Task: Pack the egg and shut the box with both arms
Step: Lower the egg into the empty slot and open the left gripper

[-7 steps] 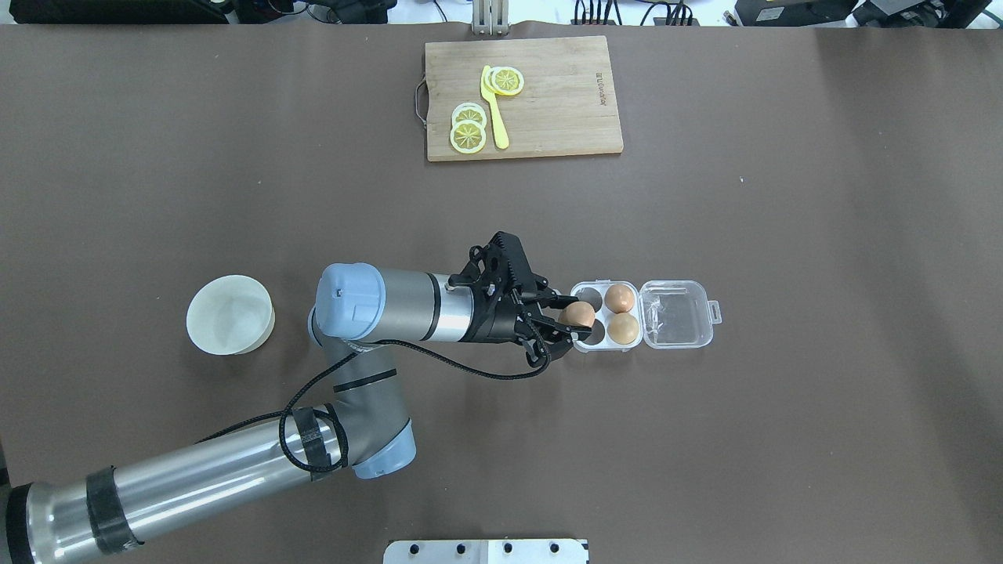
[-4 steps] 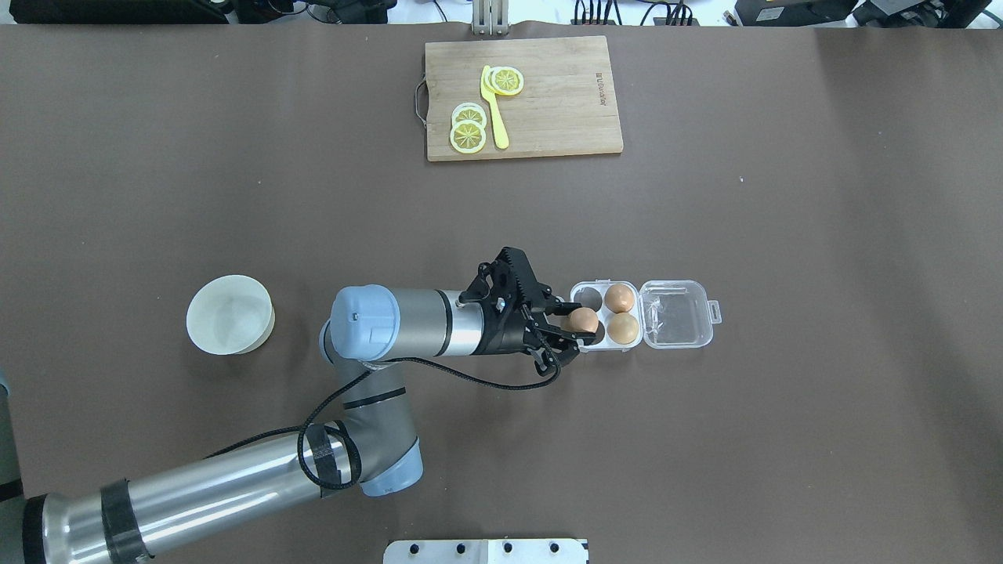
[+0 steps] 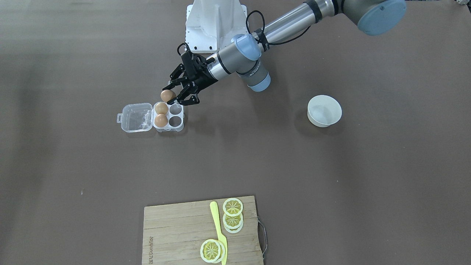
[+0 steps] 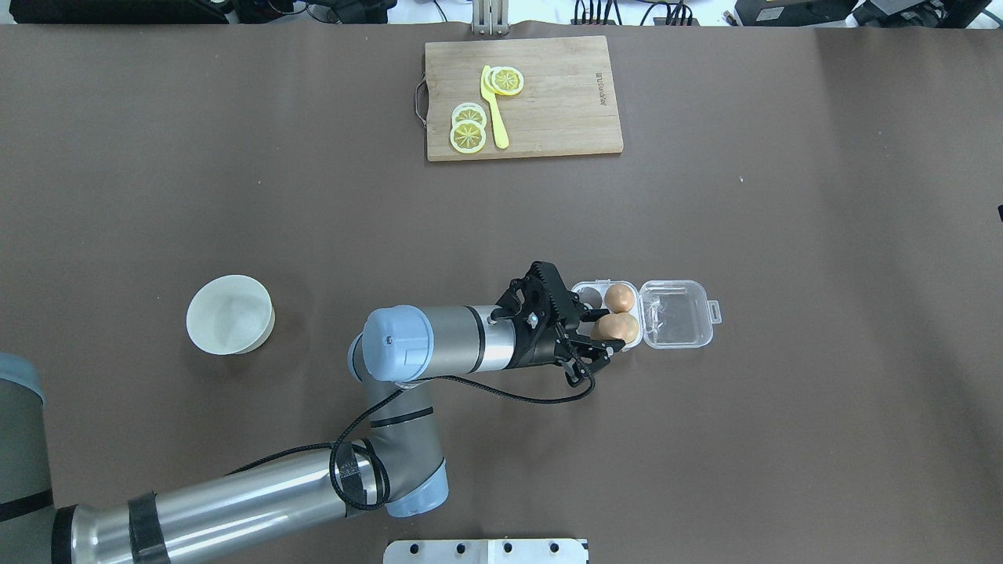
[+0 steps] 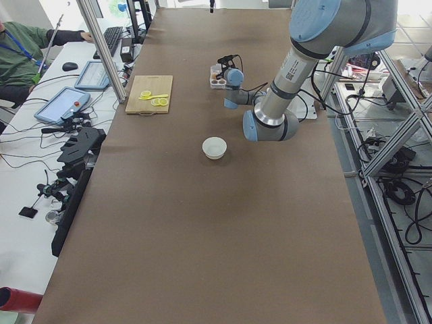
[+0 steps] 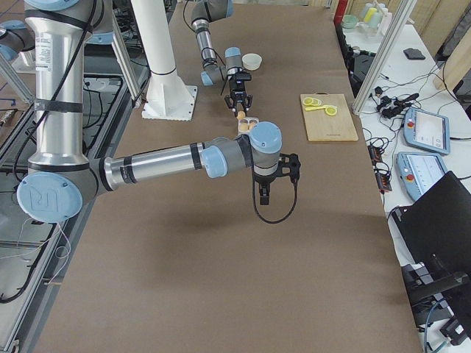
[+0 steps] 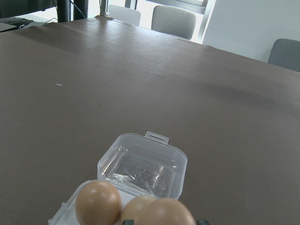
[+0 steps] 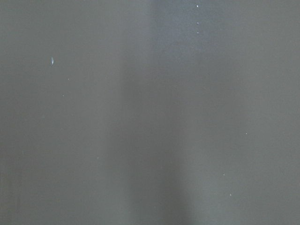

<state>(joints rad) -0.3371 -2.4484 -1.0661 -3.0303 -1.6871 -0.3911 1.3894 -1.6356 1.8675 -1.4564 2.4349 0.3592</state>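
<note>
My left gripper is shut on a brown egg and holds it above the near side of the clear four-cell box. In the front-facing view the held egg hangs just above the box's robot-side edge. Two more eggs sit in the cells beside the hinge. The other two cells are empty. The clear lid lies open flat on the table. My right gripper shows only in the exterior right view; I cannot tell its state.
A white bowl stands to the left of my left arm. A wooden cutting board with lemon slices and a yellow knife lies at the far edge. The right wrist view shows only brown table cover.
My left gripper has moved right with the egg, from the box's left edge to over the box's near cells. The box and its two eggs have not moved.
</note>
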